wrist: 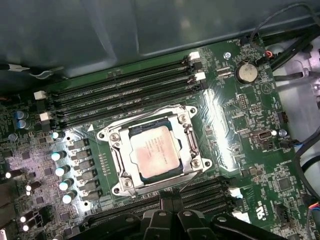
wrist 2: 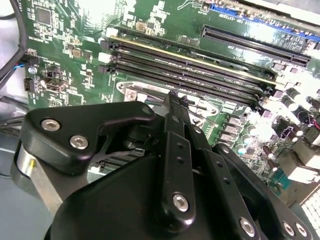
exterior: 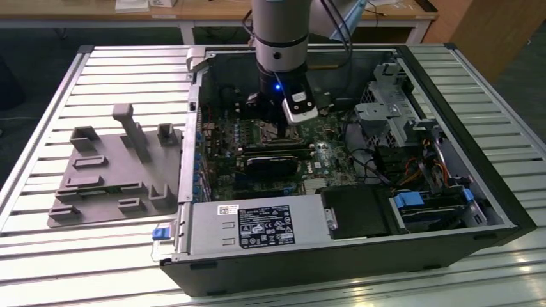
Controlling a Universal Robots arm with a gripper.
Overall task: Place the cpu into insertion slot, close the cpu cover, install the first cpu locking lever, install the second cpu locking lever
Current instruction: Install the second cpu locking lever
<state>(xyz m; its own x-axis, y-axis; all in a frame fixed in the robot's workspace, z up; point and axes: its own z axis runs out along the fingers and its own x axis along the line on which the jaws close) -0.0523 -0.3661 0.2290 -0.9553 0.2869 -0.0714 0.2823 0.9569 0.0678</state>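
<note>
Gripper [wrist: 170,207] is poised just above the socket edge; fingers are fully shut, nothing seen held. The cpu [wrist: 154,151] is seated in the insertion slot [wrist: 186,170], the cpu cover [wrist: 116,148] closed around it.

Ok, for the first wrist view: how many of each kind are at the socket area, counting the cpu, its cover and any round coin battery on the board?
cpu: 1
cpu cover: 1
coin battery: 1
Total: 3
</note>
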